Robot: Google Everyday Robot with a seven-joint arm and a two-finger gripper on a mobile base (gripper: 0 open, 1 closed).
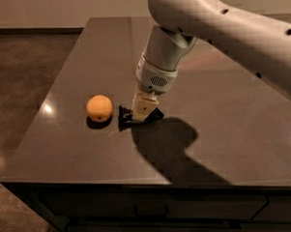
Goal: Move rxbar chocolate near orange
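"Gripper (pixel 144 109) is down low on the table (pixel 231 90), pale jaws pointing at the top and letting go of the rxbar chocolate (pixel 127 117), as far as I can judge from where I stand."

"And where's the bar?"

"Right under the gripper, near the middle of the table and toward the front. It's a black wrapper with its long axis running roughly nine to three, and it sticks out on both sides of the gripper. I can't tell whether it's resting on the surface or just clear of it."

"And the orange (pixel 99 107)?"

"At nine o'clock from the gripper, on the table. The bar's near end is just beside it, with a narrow gap, not touching."

"So there's little left to do?"

"I'd say so. It can leave the bar about there. A slide further toward nine o'clock might bump the fruit and roll it."

"Any bowls or trays?"

"None that I can see. The arm (pixel 219 23) hides whatever is behind it."
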